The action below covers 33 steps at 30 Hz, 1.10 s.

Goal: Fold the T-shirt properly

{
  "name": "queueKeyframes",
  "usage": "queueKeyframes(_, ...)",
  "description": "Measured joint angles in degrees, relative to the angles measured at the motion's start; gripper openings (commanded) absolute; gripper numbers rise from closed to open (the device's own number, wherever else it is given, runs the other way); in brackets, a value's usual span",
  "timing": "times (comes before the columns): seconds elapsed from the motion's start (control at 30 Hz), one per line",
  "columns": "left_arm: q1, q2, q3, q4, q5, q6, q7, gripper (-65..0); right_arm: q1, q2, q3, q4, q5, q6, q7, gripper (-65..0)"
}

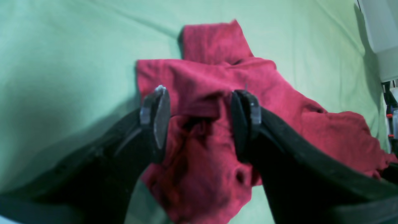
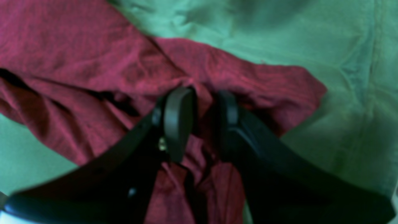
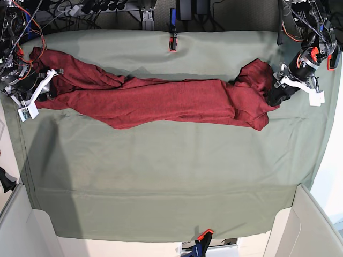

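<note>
— Sage-green cloth [image 3: 161, 176] covers the whole table, and cables and clamps hang along its far edge. Where does the T-shirt [image 3: 161, 99] lie?

— Stretched out in a long, rumpled band across the far half of the cloth, running from one side to the other. Each end reaches one of my arms.

— And your left pincer [image 1: 200, 121]?

— At the T-shirt's end on the right of the base view, where the fabric bunches into a heap. My wrist camera shows the two black fingers [image 1: 155, 118] standing wide apart, with red folds filling the gap between them. The pads do not press the fabric together, so this pincer is released, straddling the heap and not grasping it.

— The right pincer [image 2: 202, 118]?

— At the T-shirt's opposite end, on the left of the base view. Its fingers [image 2: 178, 121] stand closer together, and a ridge of red fabric rises between them. The fabric seems pinched there, so I call it clenched on the T-shirt. More of the shirt spreads away on both sides of it, with green cloth beyond.
</note>
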Motion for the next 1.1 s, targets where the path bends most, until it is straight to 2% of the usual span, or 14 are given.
queueKeyframes(0.23, -0.2, -0.3, 0.0, 0.0, 0.9, -0.1, -4.1, -30.2, 0.0, 0.0, 0.0, 0.0, 0.7, 0.0, 0.0, -47.0)
queueKeyframes(0.47, -1.5, 0.3, 0.0, -4.2, 1.0, -0.4, -4.6, -30.2, -1.1, 0.0, 0.0, 0.0, 1.2, 0.0, -0.6, -47.0)
queueKeyframes(0.63, -3.1, 0.2, 0.0, -10.4, -4.4, -0.4, -2.2, -30.2, -0.9, 0.1, 0.0, 0.0, 1.2, 0.0, -0.6, -47.0)
queueKeyframes(0.83, -3.1, 0.3, 0.0, -11.3, -12.3, -4.6, 4.9, -30.2, -1.0, 0.1, 0.0, 0.0, 1.2, 0.0, -0.6, -47.0)
queueKeyframes(1.1, -3.0, 0.0, 6.0, -11.2, -9.8, -4.8, 4.2, -30.2, -1.0, 0.1, 0.0, 0.0, 1.2, 0.0, -0.6, -47.0)
